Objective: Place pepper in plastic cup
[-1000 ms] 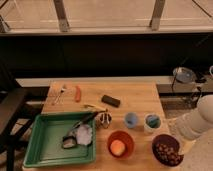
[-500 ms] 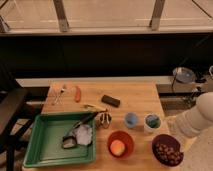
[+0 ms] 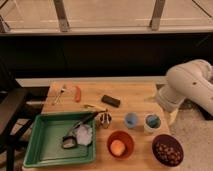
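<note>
The pepper [image 3: 77,93], slim and orange-red, lies on the wooden table [image 3: 135,95] at the back left, beside a fork [image 3: 60,94]. The light-blue plastic cup [image 3: 131,120] stands near the table's middle right, next to a white cup with teal inside [image 3: 152,121]. My white arm [image 3: 192,85] reaches in from the right. My gripper [image 3: 171,116] hangs at its lower end by the table's right edge, right of both cups and far from the pepper. It holds nothing that I can see.
A green tray [image 3: 45,150] with utensils and a clear wrapper sits front left. An orange bowl [image 3: 120,145] holding a round orange fruit and a dark bowl [image 3: 167,149] of nuts stand at the front. A black block [image 3: 111,101] and a whisk [image 3: 105,119] lie mid-table.
My arm has risen and swung left from the lower right, now standing higher over the table's right edge. Nothing on the table has moved.
</note>
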Controlling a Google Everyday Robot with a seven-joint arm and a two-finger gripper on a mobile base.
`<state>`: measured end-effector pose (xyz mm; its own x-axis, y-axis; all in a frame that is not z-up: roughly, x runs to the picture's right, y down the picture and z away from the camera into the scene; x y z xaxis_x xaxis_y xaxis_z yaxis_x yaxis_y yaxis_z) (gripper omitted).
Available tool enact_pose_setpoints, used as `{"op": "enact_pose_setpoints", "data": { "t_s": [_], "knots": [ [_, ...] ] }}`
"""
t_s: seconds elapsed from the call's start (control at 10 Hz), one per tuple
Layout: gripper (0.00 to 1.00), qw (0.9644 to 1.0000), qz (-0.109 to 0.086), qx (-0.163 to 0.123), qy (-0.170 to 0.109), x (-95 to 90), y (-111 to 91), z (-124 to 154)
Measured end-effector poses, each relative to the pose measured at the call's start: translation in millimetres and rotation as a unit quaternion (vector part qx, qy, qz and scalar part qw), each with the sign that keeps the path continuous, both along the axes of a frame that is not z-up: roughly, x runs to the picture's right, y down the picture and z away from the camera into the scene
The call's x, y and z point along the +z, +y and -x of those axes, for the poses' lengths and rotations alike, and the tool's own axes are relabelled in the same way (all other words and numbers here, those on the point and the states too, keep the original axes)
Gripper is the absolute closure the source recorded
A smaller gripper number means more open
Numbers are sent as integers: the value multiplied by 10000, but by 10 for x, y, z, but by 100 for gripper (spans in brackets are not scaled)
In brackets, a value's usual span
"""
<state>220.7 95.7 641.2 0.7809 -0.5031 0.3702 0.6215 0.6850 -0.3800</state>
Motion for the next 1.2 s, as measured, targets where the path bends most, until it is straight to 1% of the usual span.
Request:
{"op": "enact_pose_setpoints", "data": {
  "t_s": [0.1, 0.2, 0.7, 0.8, 0.9, 1.0, 1.2],
  "knots": [
    [20, 9994, -30, -284, -218, 36, -88, 293],
    [20, 9989, -53, -365, -299, 49, -120, 394],
    [20, 9988, -48, -391, -298, 53, -120, 385],
    [20, 9983, -71, -485, -327, 61, -118, 401],
    [20, 9962, -162, -738, -444, 96, -172, 492],
    [20, 9939, -223, -925, -553, 132, -223, 598],
    [20, 9846, -391, -1448, -902, 246, -393, 1039]
  ]
}}
